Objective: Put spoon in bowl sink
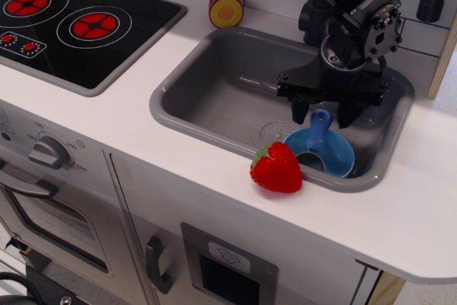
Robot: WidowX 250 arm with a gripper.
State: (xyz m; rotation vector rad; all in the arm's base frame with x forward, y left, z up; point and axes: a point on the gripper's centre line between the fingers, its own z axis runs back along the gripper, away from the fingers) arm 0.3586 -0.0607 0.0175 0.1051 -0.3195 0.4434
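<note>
The spoon sits directly below the gripper, its dark-grey cup head down inside the bowl and its blue handle tilting up into the gap between the two fingers. The fingers stand apart on either side of the handle tip, and no contact with it shows. The bowl lies just beneath the gripper in the near right corner of the sink. A red strawberry rests on the sink's front rim, down and to the left of the gripper, overlapping the bowl's edge only in view. Far to the gripper's left, the black stovetop lies in the white counter, and a round purple-and-yellow toy stands by the tiled wall.
</note>
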